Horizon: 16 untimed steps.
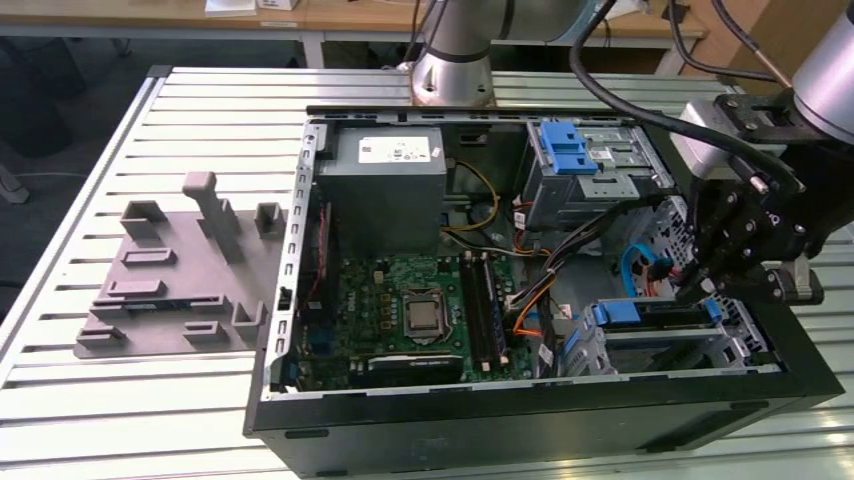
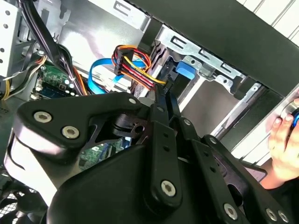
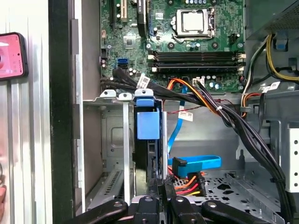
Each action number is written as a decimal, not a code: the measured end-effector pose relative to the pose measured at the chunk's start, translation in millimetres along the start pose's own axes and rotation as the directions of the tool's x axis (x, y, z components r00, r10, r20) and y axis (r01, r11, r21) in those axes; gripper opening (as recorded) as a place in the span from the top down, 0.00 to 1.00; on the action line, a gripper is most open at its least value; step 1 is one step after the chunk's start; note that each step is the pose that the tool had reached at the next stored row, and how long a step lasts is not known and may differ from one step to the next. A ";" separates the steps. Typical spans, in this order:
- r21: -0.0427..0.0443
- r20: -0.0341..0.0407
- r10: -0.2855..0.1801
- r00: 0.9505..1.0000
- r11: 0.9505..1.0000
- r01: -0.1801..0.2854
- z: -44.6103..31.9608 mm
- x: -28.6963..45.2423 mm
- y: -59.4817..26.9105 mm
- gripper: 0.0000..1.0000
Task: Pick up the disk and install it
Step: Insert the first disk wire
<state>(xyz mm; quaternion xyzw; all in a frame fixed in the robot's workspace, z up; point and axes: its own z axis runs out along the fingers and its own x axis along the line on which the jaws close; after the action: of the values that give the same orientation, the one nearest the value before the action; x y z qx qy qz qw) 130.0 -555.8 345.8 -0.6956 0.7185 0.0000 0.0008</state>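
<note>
The disk (image 3: 147,140) stands on edge in the drive cage (image 3: 112,140) of the open computer case (image 1: 534,425), at the exterior view's right near corner, its blue rail tab facing the motherboard (image 1: 400,310). The hand (image 1: 705,285) hovers just above it, fingers closed on something thin. The case rests on the slatted tabletop (image 1: 134,400).

Exterior view looks down on the open computer case (image 1: 534,400) from above; both wrist views sit close inside it, sharing the drive bay (image 3: 140,140)
</note>
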 end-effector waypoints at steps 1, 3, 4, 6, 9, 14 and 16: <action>0.000 0.002 -0.001 1.000 1.000 0.001 0.0 1.0 0.0 0.84; 0.000 0.007 -0.002 1.000 1.000 0.002 0.0 2.7 0.0 0.84; 0.000 0.009 -0.003 1.000 1.000 0.003 0.0 3.0 0.5 0.84; 0.001 0.014 -0.009 1.000 1.000 0.009 0.3 3.2 1.6 0.84; 0.005 0.020 -0.021 1.000 1.000 0.021 2.1 3.2 2.8 0.84; 0.020 0.022 -0.040 0.999 0.999 0.039 5.0 4.6 5.8 0.84; 0.029 0.023 -0.040 0.999 0.999 0.039 5.8 5.0 7.8 0.84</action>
<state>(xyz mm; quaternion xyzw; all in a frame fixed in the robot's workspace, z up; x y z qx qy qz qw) 122.0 -560.6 340.0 -0.7095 0.7045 -0.0022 0.0191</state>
